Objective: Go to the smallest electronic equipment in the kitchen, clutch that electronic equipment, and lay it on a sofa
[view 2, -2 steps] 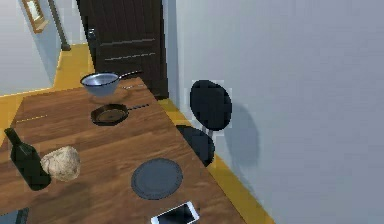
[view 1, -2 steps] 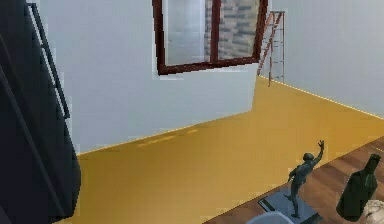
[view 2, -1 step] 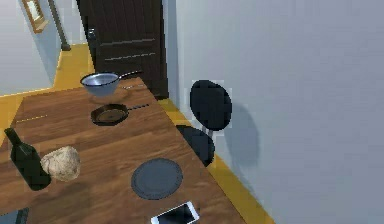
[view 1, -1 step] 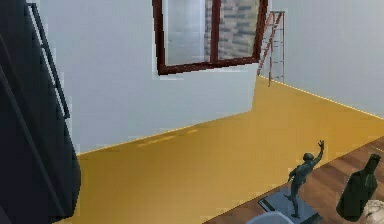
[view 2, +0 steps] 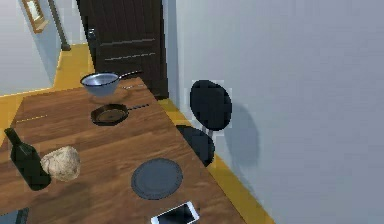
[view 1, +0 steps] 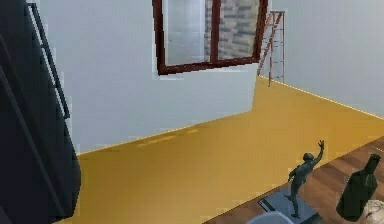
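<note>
- Yellow floor runs to a white wall with a dark-framed window [view 1: 210, 35] in my forward view. A wooden table [view 1: 333, 172] at lower right carries a statuette [view 1: 303, 182] and a dark bottle [view 1: 362, 188].
- On the arm side view, the phone [view 2: 175, 213] lies flat at the table's near edge, just beside a dark round plate [view 2: 157, 178].
- I judge the phone light, stiff, thin and slick, with breakable glass. I'd take it across its long edges.
- I cannot tell the gripper's state or the arm's pose.
</note>
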Available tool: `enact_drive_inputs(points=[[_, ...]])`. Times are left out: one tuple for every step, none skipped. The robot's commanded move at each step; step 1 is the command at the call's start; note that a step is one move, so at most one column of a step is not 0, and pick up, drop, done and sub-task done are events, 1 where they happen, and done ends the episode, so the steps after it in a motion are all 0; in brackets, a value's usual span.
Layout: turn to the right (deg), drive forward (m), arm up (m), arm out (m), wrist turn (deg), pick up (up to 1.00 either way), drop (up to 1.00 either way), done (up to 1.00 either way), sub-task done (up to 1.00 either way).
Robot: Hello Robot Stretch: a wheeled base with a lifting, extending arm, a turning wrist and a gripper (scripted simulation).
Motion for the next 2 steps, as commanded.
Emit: enact_drive_inputs(points=[[0.0, 0.0, 0.0, 0.14, 0.0, 0.0, 0.0, 0.0, 0.0], [0.0, 0.0, 0.0, 0.0, 45.0, 0.0, 0.0, 0.0, 0.0]])
